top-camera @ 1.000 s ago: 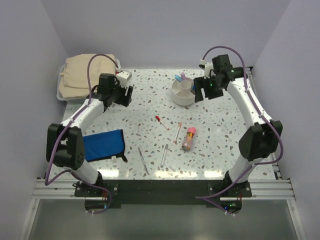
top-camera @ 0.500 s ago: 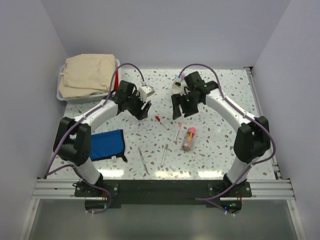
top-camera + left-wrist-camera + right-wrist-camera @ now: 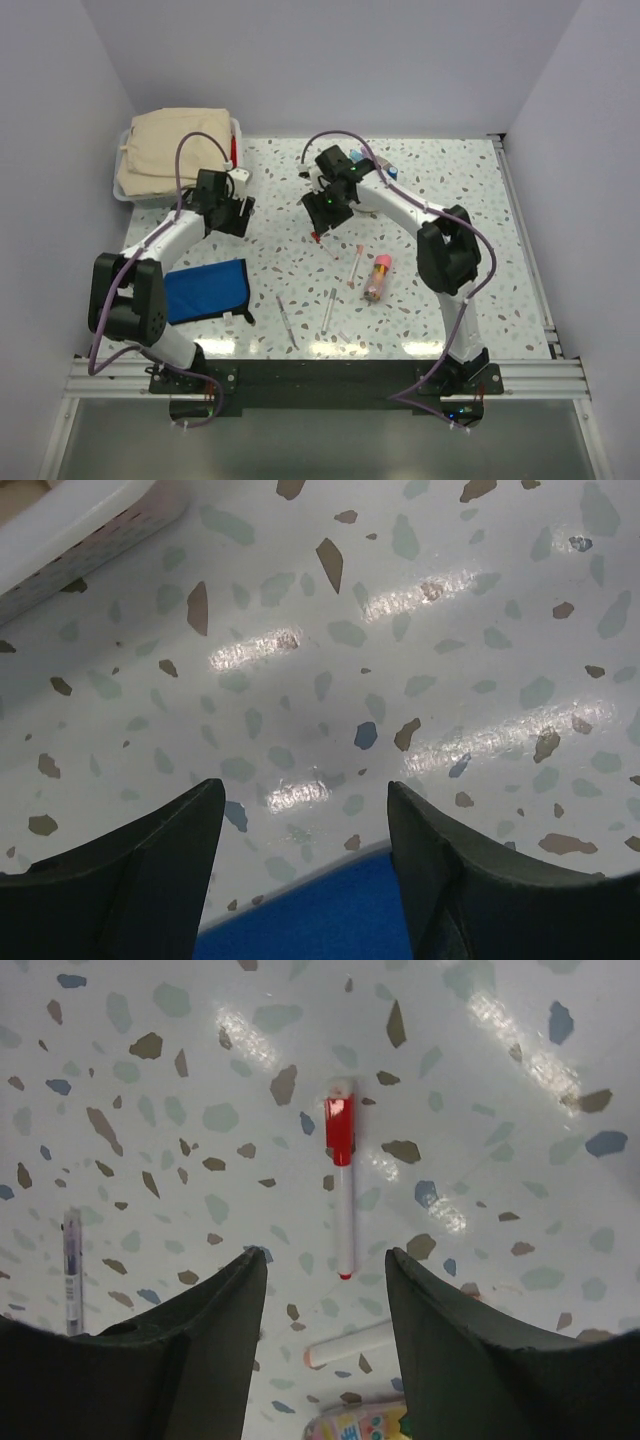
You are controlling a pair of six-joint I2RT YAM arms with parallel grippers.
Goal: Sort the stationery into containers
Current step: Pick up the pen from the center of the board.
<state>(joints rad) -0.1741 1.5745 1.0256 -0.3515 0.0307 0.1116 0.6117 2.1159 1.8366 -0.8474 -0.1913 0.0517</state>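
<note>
Hovering low over the table [image 3: 520, 1090], your right jaws stand moderately apart with nothing between them. They are lined up on the red-capped pen [image 3: 341, 1175] lying just ahead of the fingertips. That gap suits a slim pen, so I read this as the approach for a pick. Your left jaws are likewise apart and empty over bare table, with the blue pouch [image 3: 300, 935] at their near edge and the white bin [image 3: 70, 550] off to one side. The cup [image 3: 378, 172] is mostly hidden behind the right arm, probably just beyond it. Since a second ago the right arm has swung from the cup to mid-table and its jaws have narrowed. The left arm reached toward the centre, then came back near the bin.
</note>
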